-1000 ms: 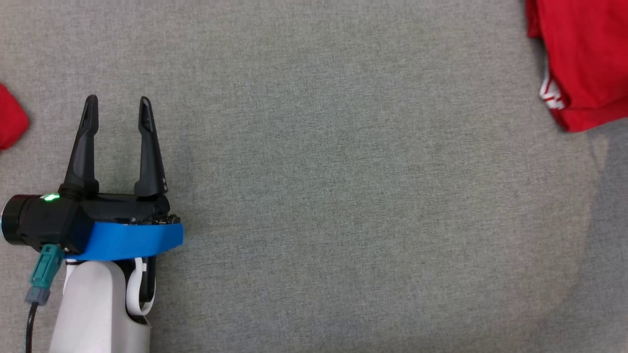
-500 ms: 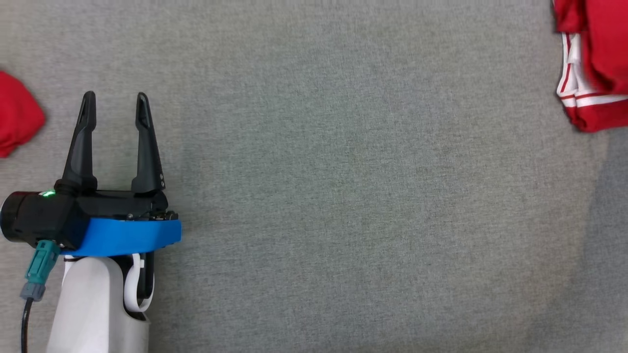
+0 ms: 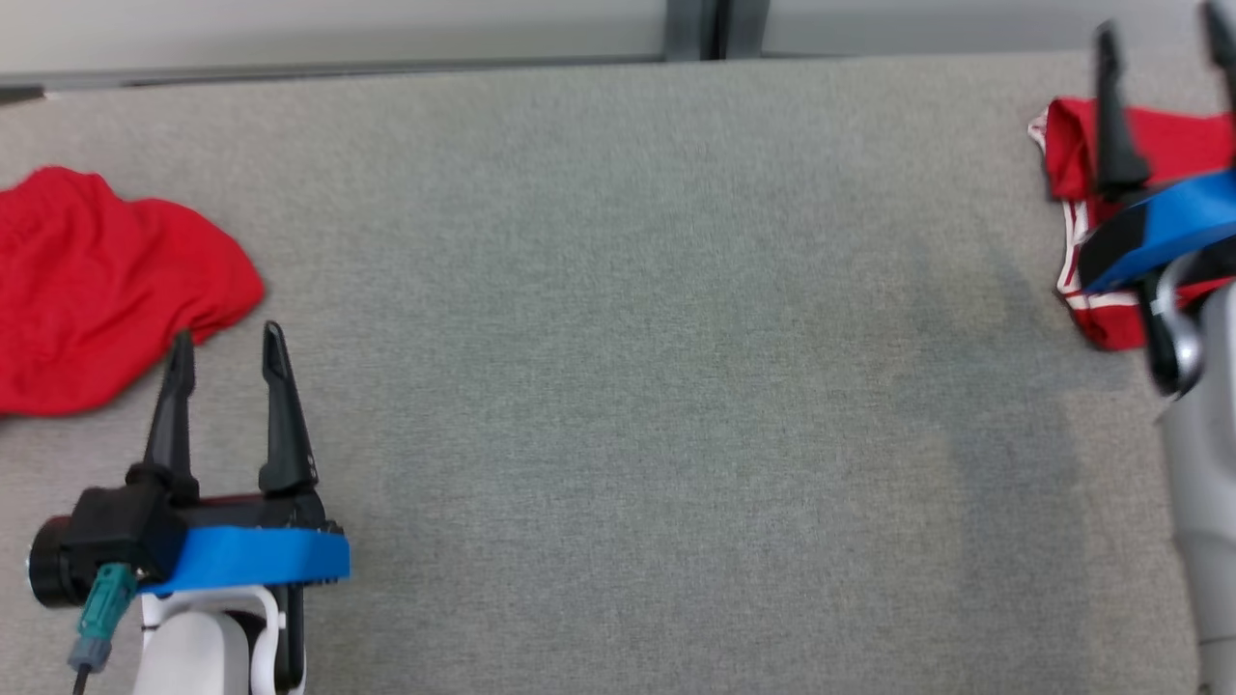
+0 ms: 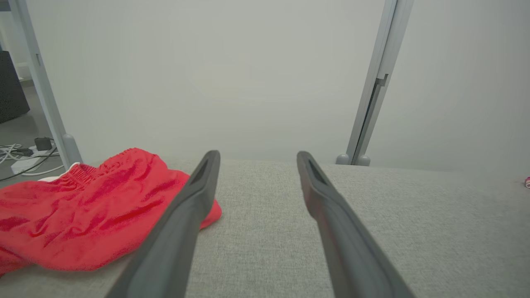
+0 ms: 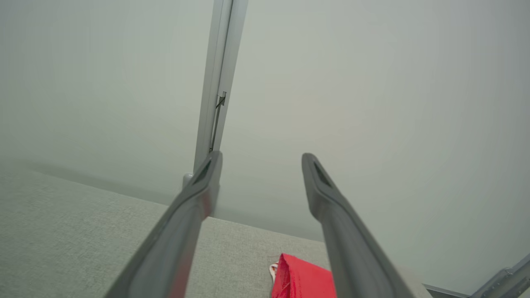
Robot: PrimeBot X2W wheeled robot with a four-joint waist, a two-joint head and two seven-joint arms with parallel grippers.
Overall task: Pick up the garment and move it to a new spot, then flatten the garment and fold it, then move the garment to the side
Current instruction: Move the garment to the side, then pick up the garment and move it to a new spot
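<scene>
Scene: a grey fabric worktop (image 3: 618,338) from above, with a red garment at each end and bare cloth between them.
Folded garment: the folded garment (image 3: 1077,145), red with white trim, lies at the far right near the worktop's back edge. I judge this is the off-to-the-side spot the task asks for.
Right jaws: apart and holding nothing. Their dark fingers (image 3: 1115,125) hang over the folded garment, a pose that suits leaving it where it lies.
Crumpled garment: the crumpled garment (image 3: 97,280) is a rumpled red heap at the far left, not flattened. It is probably the next piece I handle.
Left jaws: apart and empty, with fingers (image 3: 283,425) pointing at the heap's near edge, ready for a pick. Neither tip touches the cloth.
Left wrist view adds: the heap (image 4: 83,207) from low down, showing a gathered waistband. The fingers (image 4: 182,231) reach past its corner, with a grey post (image 4: 372,82) and floor cables (image 4: 16,153) behind.
Right wrist view adds: the fingers (image 5: 343,240) tilt up toward a pale wall — a corner of the folded garment (image 5: 302,277) sits low between them, so I judge these jaws lifted clear.
Head view adds: both garments at once, well apart.
</scene>
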